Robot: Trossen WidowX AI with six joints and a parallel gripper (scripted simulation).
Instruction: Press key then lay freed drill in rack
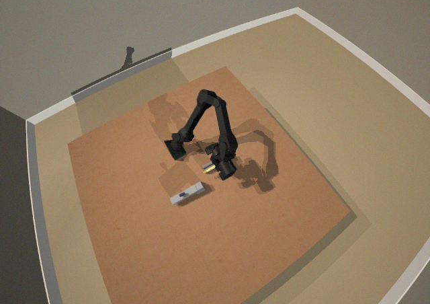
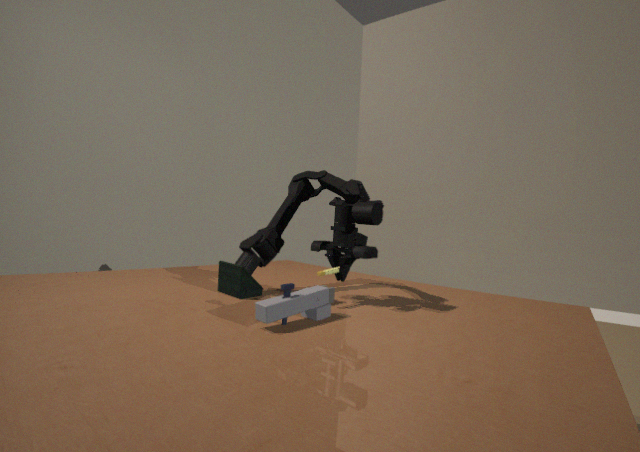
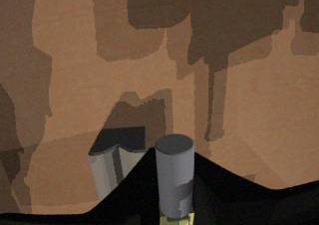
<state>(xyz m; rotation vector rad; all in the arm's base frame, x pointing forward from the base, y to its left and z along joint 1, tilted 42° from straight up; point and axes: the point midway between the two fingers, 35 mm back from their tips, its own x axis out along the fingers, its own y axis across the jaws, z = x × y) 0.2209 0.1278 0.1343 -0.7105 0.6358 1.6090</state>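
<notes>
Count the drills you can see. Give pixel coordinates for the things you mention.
1. The drill [image 1: 209, 169] [image 2: 328, 271] [image 3: 174, 180] is held in the gripper [image 1: 216, 169] [image 2: 342, 276], above the table [image 1: 242, 241] [image 2: 206, 385] [image 3: 75, 86]. The arm could hide others in the top view.

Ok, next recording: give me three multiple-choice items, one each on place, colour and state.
1. Where is the blue key?
A) lying in the rack
B) standing through the grey block
C) on the arm's base

2. What colour is the fluted end of the drill?
A) yellow
B) red
C) green

3. How is the pincer?
A) open
B) shut on nothing
C) shut on the drill

B: it shows above and below the block.
A: yellow beside the pincer.
C: its fingers flank the grey shank.
</notes>
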